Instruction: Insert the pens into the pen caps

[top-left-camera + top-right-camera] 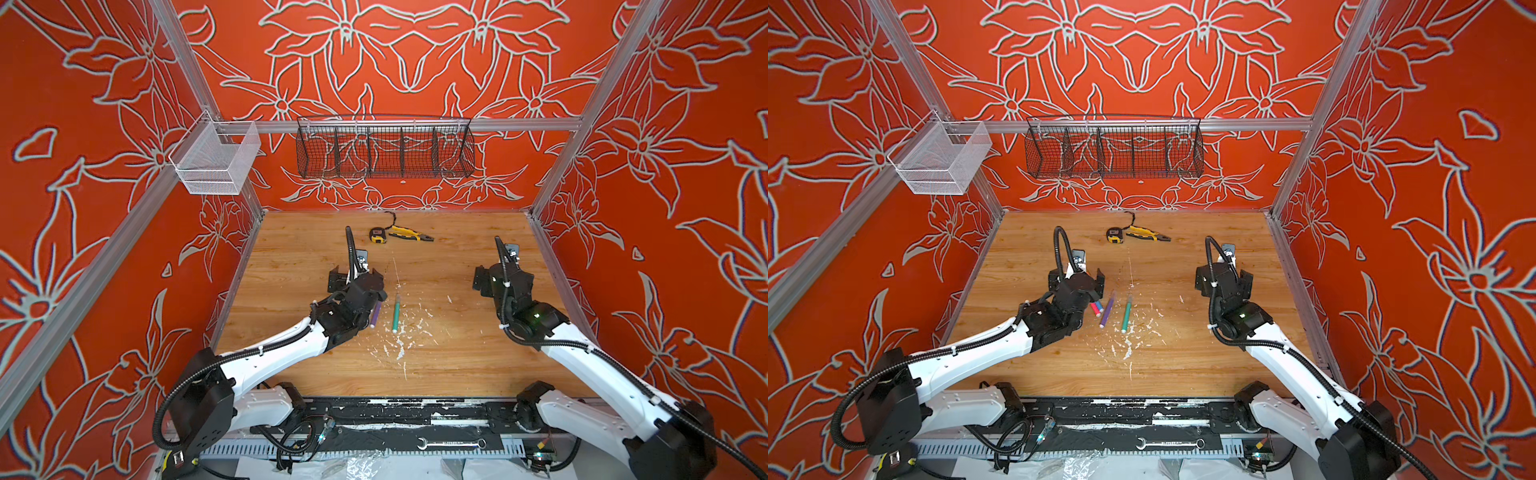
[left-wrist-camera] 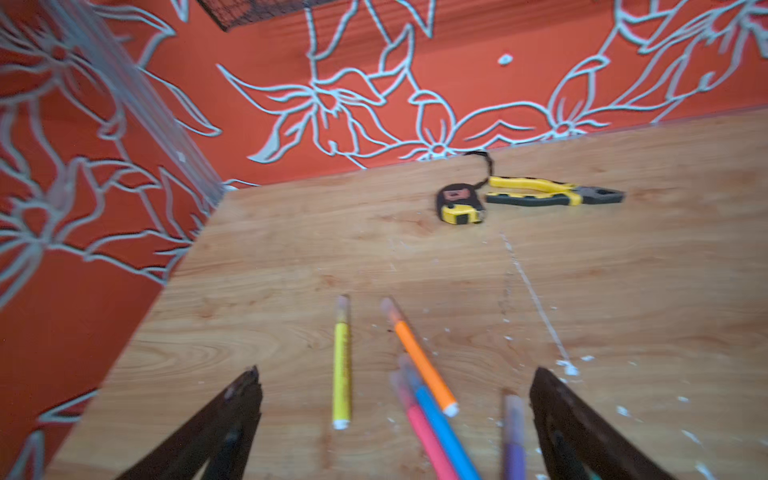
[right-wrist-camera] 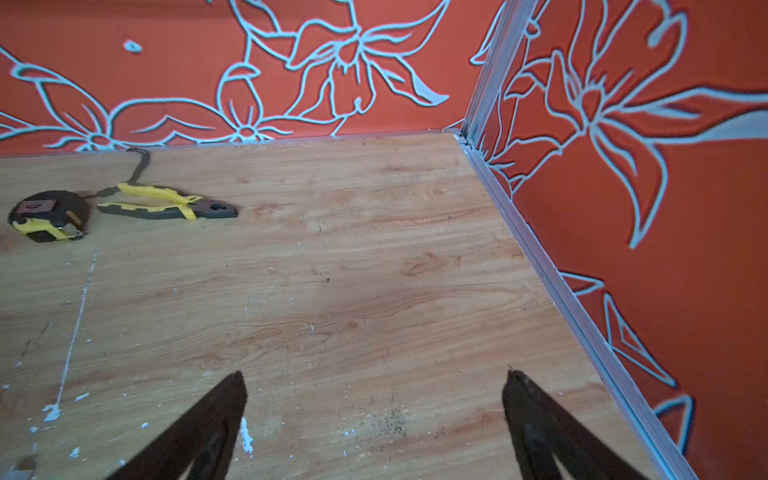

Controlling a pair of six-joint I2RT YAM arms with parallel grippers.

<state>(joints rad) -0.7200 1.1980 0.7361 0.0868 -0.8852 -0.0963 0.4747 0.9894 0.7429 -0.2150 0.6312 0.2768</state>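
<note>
In the left wrist view my left gripper is open above the wooden table. Several pens lie below it between the jaws, none of them held: yellow, orange, blue, pink and purple. Pale translucent pen caps sit on their far ends, as on the yellow pen and the orange pen. Both top views show the left gripper over the group, with the purple pen and a green pen beside it. My right gripper is open over bare wood on the right.
A yellow-black tape measure and pliers lie at the back middle. White flecks dot the table centre. A black wire basket and a white mesh basket hang on the rails. A wrench lies at the front.
</note>
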